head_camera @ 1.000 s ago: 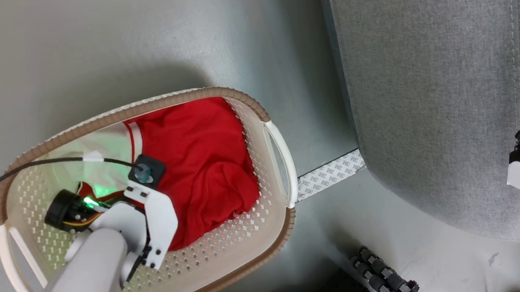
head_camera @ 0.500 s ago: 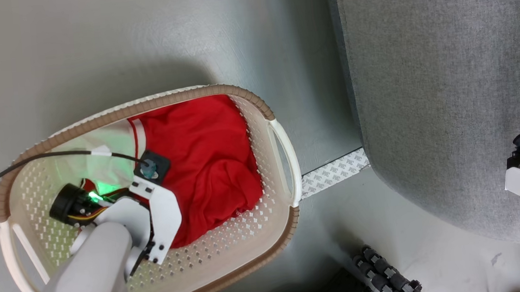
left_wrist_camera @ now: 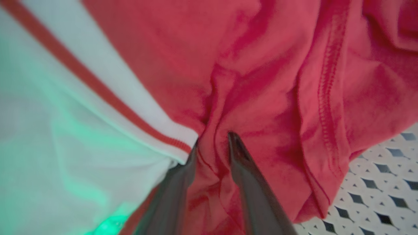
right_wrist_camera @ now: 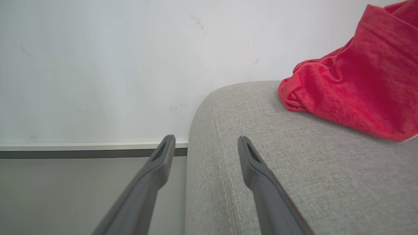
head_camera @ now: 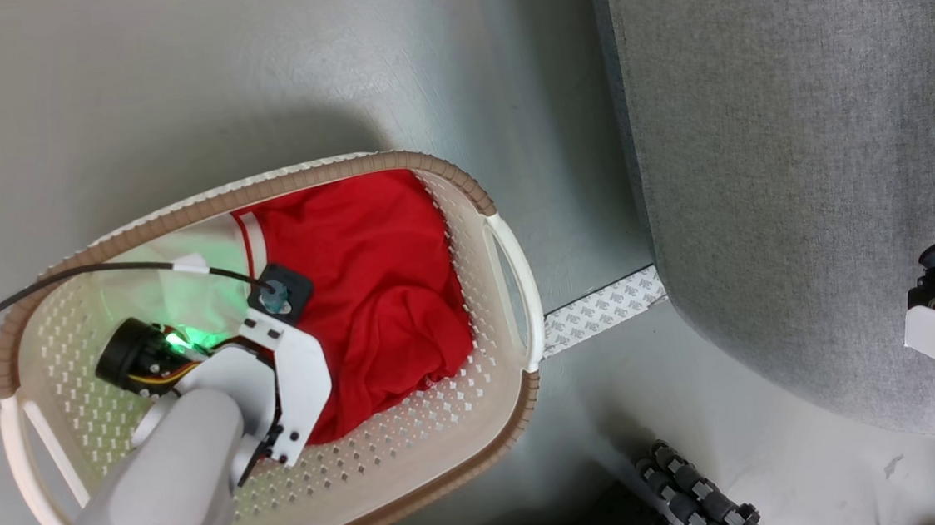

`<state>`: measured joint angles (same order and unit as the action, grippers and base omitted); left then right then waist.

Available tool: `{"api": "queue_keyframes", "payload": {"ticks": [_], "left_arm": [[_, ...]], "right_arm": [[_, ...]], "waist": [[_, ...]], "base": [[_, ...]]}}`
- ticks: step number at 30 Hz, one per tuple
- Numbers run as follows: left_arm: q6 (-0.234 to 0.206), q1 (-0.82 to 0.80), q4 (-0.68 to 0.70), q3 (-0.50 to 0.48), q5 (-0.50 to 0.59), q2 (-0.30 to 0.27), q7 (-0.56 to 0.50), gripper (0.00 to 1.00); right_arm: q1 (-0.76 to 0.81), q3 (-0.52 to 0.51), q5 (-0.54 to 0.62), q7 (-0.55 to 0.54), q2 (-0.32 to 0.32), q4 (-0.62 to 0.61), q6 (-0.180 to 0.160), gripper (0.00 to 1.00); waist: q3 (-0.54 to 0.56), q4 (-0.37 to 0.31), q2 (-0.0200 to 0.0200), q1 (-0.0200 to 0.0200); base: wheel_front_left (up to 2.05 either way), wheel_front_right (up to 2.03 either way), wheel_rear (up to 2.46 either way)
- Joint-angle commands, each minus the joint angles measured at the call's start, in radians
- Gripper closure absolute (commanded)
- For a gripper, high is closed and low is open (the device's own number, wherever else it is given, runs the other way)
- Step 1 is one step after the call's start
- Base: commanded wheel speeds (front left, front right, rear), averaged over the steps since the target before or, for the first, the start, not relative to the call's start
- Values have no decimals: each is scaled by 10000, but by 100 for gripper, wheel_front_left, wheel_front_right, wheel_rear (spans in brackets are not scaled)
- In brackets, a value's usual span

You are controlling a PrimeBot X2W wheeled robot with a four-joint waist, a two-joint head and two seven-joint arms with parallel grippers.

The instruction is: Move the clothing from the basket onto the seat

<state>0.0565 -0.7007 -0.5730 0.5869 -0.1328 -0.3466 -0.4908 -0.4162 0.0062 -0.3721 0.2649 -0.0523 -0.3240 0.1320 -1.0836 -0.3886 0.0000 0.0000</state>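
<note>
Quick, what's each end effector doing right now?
Left end effector: closing on a fold of the clothing.
Right end effector: open, holding nothing.

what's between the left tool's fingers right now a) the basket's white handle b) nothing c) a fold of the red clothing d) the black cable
c: the left wrist view shows the left tool closing on a bunched fold of the clothing, with the perforated plastic of the basket beside it.

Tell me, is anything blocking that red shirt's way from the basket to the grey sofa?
Nothing visible. The left pincer is closing on the clothing; just the wall of the basket and open floor lie between it and the seat.
</note>
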Motion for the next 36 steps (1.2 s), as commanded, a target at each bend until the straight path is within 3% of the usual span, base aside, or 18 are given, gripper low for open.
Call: {"api": "queue_keyframes", "payload": {"ticks": [1,4,6,7,8,16,23,31,36], "left_arm": [[18,-139,-48,2,88,-7,53,53],[46,-179,-206,93,79,48,181,60],[65,-235,-278,148,62,87,292,70],[95,-291,-361,188,37,141,414,91],[106,-318,-412,205,19,169,495,100],[132,-535,-651,149,-244,304,948,100],[118,-608,-536,-527,-1268,685,1247,100],[278,-306,375,-1229,-2423,643,1102,100],[73,35,1245,-1580,-2759,458,1128,100]], "right_arm": [[77,12,14,-13,22,-50,-26,0],[88,9,53,-13,22,-80,-26,0],[111,-2,85,-13,22,-95,-26,0],[126,-16,108,-13,22,-98,-26,0],[125,-14,104,-13,22,-94,-26,0],[-2,25,164,-13,22,-65,-26,0],[-129,87,194,-13,22,8,-25,0],[-406,83,93,-13,24,25,-26,0],[-593,142,-22,-13,22,152,-26,0]], "waist": [[1,3,0,0],[-6,16,0,0],[-15,29,0,0],[-24,45,0,0],[-27,54,0,0],[-2,86,0,0],[83,131,0,0],[347,39,0,0],[552,-72,0,0]], "base": [[0,0,0],[0,0,0],[0,0,0],[0,0,0],[0,0,0],[0,0,0],[0,0,0],[0,0,0],[0,0,0]]}}
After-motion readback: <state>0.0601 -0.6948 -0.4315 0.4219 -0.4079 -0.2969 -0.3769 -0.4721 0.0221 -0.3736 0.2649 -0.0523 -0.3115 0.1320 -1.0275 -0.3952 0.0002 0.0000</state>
